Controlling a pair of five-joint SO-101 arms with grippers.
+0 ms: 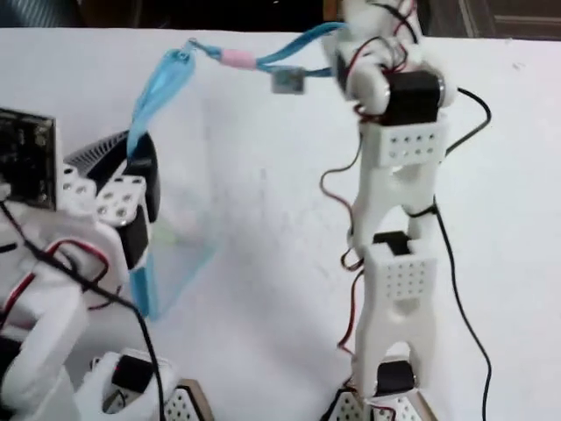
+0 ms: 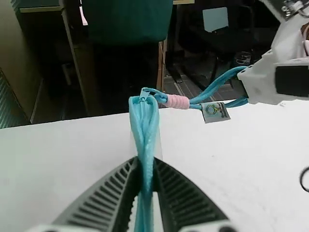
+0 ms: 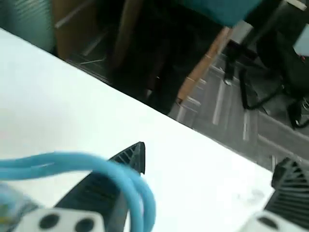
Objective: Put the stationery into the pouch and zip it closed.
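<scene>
So the left fingers (image 2: 116, 193) are pinched tight on the blue zip edge of the pouch (image 2: 145, 128). From that grip the zip runs away to the far side, where the slider (image 2: 145, 94) sits at the far end. The right fingers (image 3: 131, 155) are spread wide and clamp nothing; the blue pull cord (image 3: 58, 162) is just looped over one of them, so it's hooked rather than gripped. Along the cord between the slider and the right arm there's a pink bead (image 2: 176, 101) and a little tag (image 2: 215, 112). If you ask me the step here is the zipping, and it looks done or nearly so. To do it well, use the left pinch as a firm anchor, pull the cord straight in line with the zip rather than sideways, and watch that the loop doesn't slide off that finger. The pouch stands on edge at the left of the worktop (image 1: 289, 263) and has see-through sides. I can only make out a faint greenish streak inside, so I can't say what stationery is in there.
</scene>
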